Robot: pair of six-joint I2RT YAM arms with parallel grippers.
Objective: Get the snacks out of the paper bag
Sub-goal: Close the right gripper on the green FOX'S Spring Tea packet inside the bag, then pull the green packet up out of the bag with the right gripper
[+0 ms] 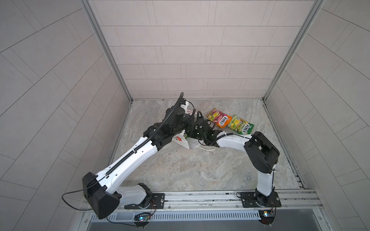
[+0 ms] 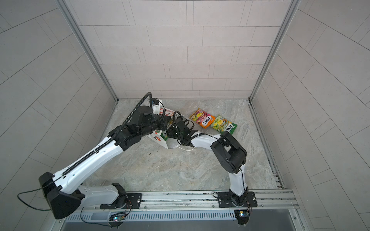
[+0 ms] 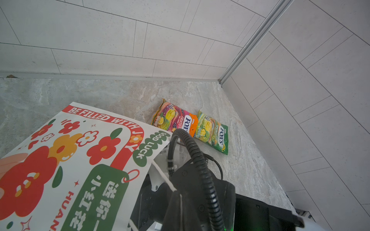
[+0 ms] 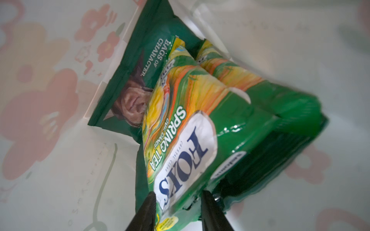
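Observation:
The white paper bag lies on its side. My left gripper is shut on the bag's white string handle and holds the mouth up. My right gripper is inside the bag, its fingers pressed on the end of a green FOX'S pouch. Behind that pouch lie a second green-yellow pouch and the dark green crisp bag with a face. In both top views, an orange-pink pouch and a green pouch lie on the table.
The marble tabletop is boxed in by tiled walls at the back and on both sides. The two arms meet over the bag's mouth, left of centre. A loose string handle trails on the table under my right forearm.

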